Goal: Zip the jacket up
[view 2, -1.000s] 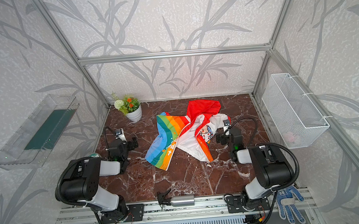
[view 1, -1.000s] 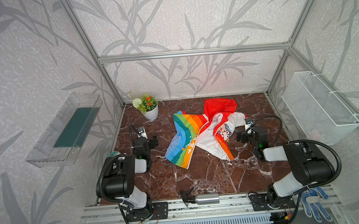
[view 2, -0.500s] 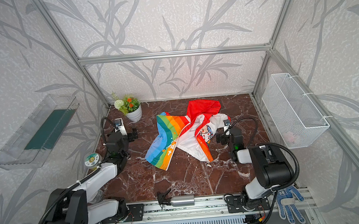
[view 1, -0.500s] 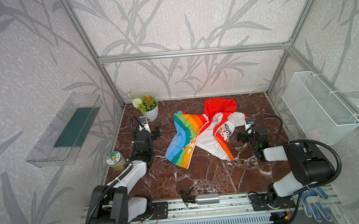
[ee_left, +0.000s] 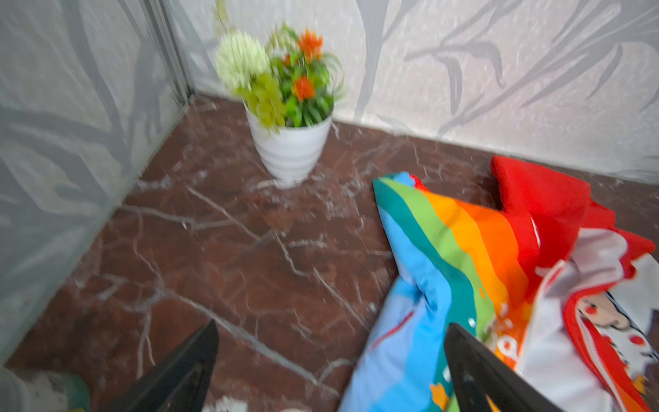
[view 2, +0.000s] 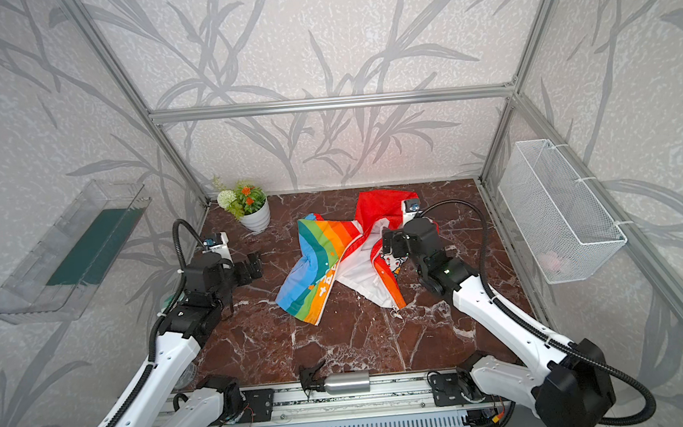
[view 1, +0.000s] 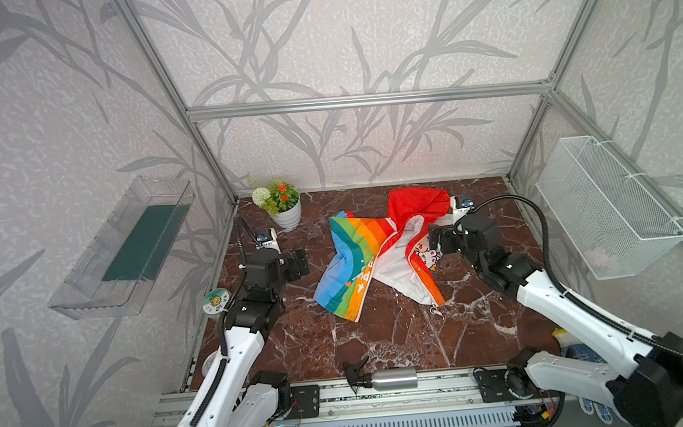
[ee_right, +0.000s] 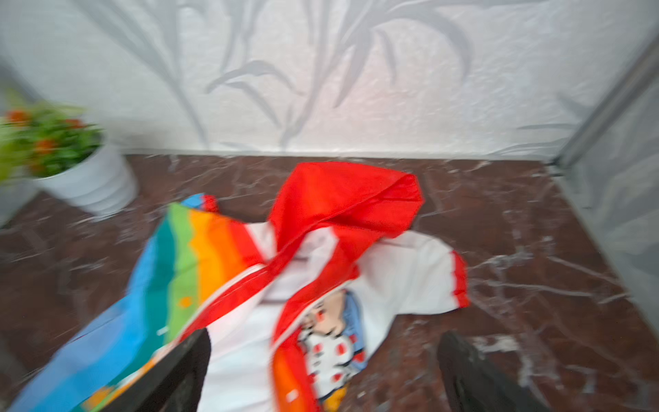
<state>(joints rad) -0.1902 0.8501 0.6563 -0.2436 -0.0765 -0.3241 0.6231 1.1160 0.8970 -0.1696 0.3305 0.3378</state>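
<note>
Brown marble tabletop (view 1: 383,344), leaf-papered enclosure. The jacket (view 1: 370,258) lies crumpled at centre, front open, nothing zipped. Left gripper (view 1: 297,264) near it, right gripper (view 1: 437,241) over its white panel: both spread wide, empty. The whole task remains.

Two arms share one build: the left arm (view 1: 238,352) is mounted at the 7 o'clock corner of the bench (view 1: 383,336), the right arm (view 1: 564,317) at 5 o'clock. Each has glossy white link shells dotted with small dark screw holes, joined by chunky black joint housings. A black ribbed cable (view 1: 545,236) runs along each arm, held by thin white ties. Each wrist carries a small white camera block (view 1: 266,238). The left end effector (view 1: 298,263) and right end effector (view 1: 437,238) have matte black, wedge-shaped fingers (ee_left: 185,371). Black bases (view 1: 270,389) sit on a silver rail (view 1: 441,387).
</note>
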